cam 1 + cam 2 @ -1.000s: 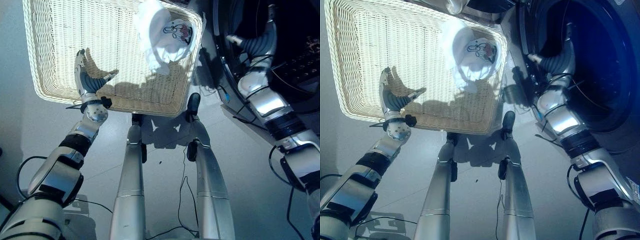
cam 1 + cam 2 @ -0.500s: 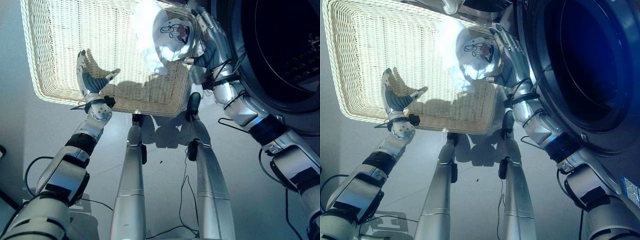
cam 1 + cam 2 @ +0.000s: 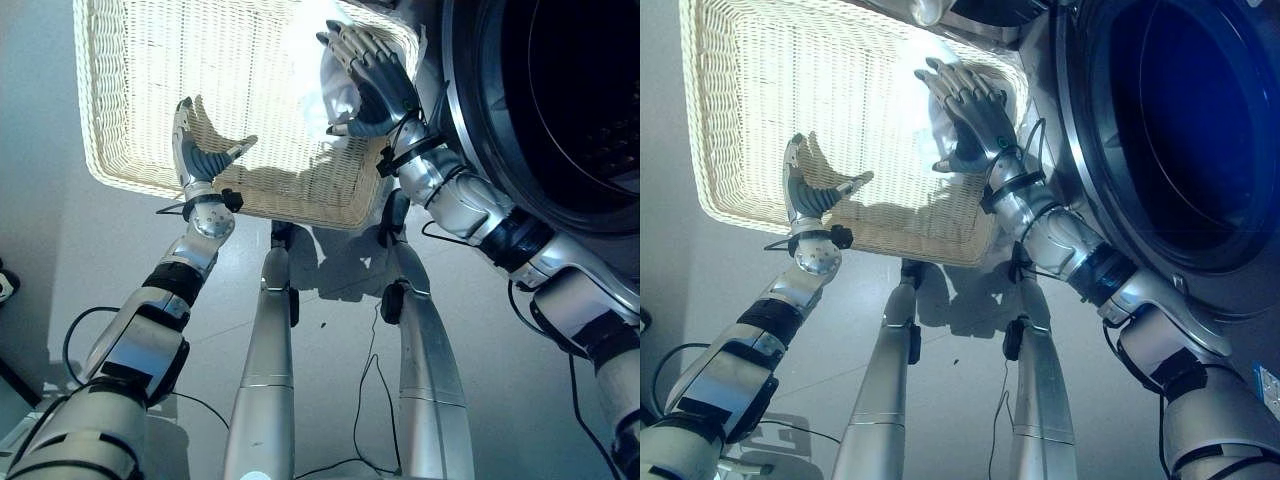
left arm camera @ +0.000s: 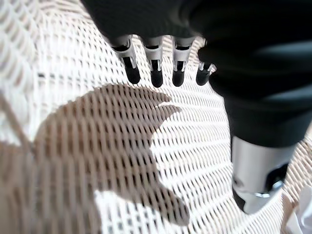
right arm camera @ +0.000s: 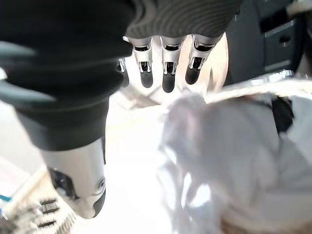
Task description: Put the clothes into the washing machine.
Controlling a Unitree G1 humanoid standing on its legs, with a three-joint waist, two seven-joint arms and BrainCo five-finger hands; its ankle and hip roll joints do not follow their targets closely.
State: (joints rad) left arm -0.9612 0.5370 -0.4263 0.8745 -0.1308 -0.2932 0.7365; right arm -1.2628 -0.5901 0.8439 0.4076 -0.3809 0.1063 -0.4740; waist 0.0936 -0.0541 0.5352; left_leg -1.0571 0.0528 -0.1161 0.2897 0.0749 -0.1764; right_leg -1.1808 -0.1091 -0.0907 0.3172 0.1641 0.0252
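We are looking down at a cream wicker basket [image 3: 150, 90] that is taking up the upper left of the eye views, sitting on the grey floor [image 3: 40, 260]. Inside it, at its upper right corner, a bunched white garment [image 3: 320, 70] is lying against the woven wall nearest the washing machine [image 3: 1200, 140], whose dark round drum opening is filling the upper right of the frame. The rest of the basket's woven bottom is showing bare, with hand shadows falling across it.

We are reaching with our right hand [image 3: 965, 110] over that corner of the basket, directly above the white garment. Its fingers are lying spread and nearly straight, and its thumb is standing apart to the side. In the right wrist view the dark fingertips [image 5: 168, 80] are hanging just over the crumpled white cloth [image 5: 229, 161], not curled round it; we cannot tell whether they are touching it.

We are holding our left hand [image 3: 200, 150] above the basket's near edge, towards the left of centre in the eye views. Its fingers are standing straight up and its thumb is pointing out towards the right, so it is gripping nothing. In the left wrist view its fingertips [image 4: 153, 73] are hovering over the wicker weave [image 4: 73, 161].
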